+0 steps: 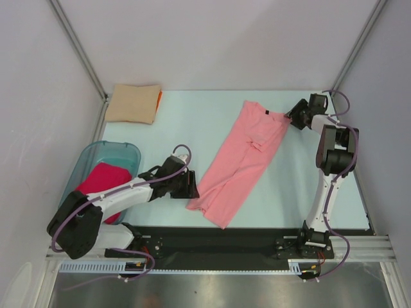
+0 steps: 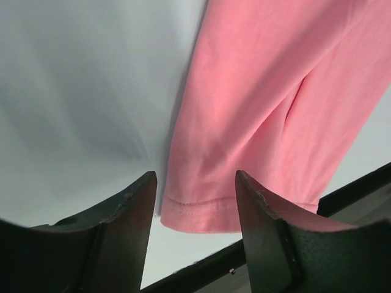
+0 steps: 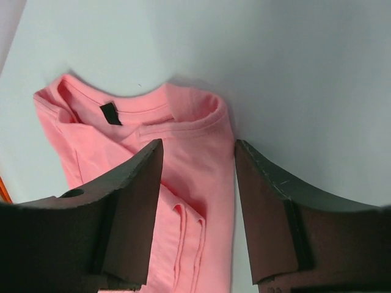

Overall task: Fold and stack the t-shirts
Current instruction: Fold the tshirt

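Observation:
A salmon-pink t-shirt (image 1: 241, 163) lies on the table as a long diagonal strip, folded lengthwise. Its dark label (image 1: 264, 112) is at the far end. My left gripper (image 1: 192, 186) is open beside the near-left hem corner. In the left wrist view the stitched hem of the t-shirt (image 2: 256, 91) lies flat just beyond the open left gripper (image 2: 195, 177). My right gripper (image 1: 290, 117) is open at the collar end. In the right wrist view the right gripper (image 3: 198, 143) straddles the folded shoulder edge of the t-shirt (image 3: 201, 177), near the label (image 3: 110, 113).
A folded tan t-shirt (image 1: 131, 104) rests on an orange one (image 1: 158, 98) at the far left corner. A crimson-pink t-shirt (image 1: 103, 179) sits in the translucent teal tub (image 1: 125, 149) at the left. A black strip (image 1: 218, 240) runs along the near edge.

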Robot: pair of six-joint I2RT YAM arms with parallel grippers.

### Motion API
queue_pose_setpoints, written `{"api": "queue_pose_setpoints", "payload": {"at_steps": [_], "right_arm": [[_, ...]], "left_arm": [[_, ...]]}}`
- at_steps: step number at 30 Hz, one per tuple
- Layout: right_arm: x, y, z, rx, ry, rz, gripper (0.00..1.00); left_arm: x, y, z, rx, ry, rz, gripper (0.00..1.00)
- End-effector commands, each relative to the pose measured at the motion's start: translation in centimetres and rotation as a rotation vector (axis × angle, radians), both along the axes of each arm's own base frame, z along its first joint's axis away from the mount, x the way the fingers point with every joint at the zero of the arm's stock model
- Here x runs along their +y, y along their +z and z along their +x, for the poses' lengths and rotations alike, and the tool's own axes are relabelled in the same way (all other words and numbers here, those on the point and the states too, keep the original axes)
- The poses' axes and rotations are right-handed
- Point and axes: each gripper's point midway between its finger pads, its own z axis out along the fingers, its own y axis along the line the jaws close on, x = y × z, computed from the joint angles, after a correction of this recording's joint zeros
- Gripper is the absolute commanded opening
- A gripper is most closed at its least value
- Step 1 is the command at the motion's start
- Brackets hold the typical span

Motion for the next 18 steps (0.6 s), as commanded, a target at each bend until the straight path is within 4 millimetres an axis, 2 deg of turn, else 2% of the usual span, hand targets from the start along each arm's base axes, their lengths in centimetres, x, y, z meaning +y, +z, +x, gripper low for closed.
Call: {"api": "queue_pose_setpoints", "payload": {"at_steps": [1, 5, 7, 8, 9, 10, 13, 14, 15, 16, 17, 18], "right_arm": [[-0.3, 0.0, -0.6, 0.057, -0.047, -0.082, 0.56], [-0.2, -0.4, -0.6, 0.058, -0.034, -0.108, 0.54], [-0.3, -0.2, 0.2, 0.045, -0.028, -0.118, 0.45], [-0.3, -1.4, 0.2, 0.063, -0.025, -0.116, 0.4], [-0.1, -1.6, 0.4, 0.07, -0.02, -0.103, 0.29], [-0.3, -1.1, 1.2, 0.051, -0.021, -0.095, 0.24], [-0.2, -1.7, 2.2, 0.05, -0.026, -0.071, 0.19], [-0.1, -0.5, 3.3, 0.016, -0.024, -0.073, 0.18], [0.0, -1.4, 3.5, 0.029, -0.027, -0.078, 0.17], [0.0, -1.3, 4.1, 0.021, -0.03, -0.084, 0.15], [0.1, -0.2, 5.3, -0.016, -0.024, -0.09, 0.13], [0.3, -1.1, 5.9, -0.018, -0.021, -0.085, 0.11]], "left_arm": [[-0.3, 2.6, 1.2, -0.082, -0.017, -0.018, 0.61], [0.0, 4.0, 1.9, -0.117, -0.006, -0.032, 0.61], [0.4, 4.1, 2.3, -0.112, 0.002, -0.04, 0.6], [0.5, 4.1, 2.4, -0.111, 0.004, -0.043, 0.59], [0.5, 4.2, 2.4, -0.106, 0.005, -0.049, 0.59], [0.7, 4.2, 2.5, -0.108, 0.012, -0.055, 0.59], [0.5, 4.3, 2.6, -0.111, 0.007, -0.065, 0.59], [0.6, 4.2, 2.6, -0.106, 0.009, -0.064, 0.59], [0.5, 4.2, 2.7, -0.105, 0.007, -0.066, 0.59], [0.2, 4.3, 2.7, -0.104, -0.002, -0.079, 0.59], [0.0, 4.5, 2.9, -0.108, -0.009, -0.085, 0.59], [-0.2, 4.5, 3.0, -0.106, -0.012, -0.091, 0.59]]}}
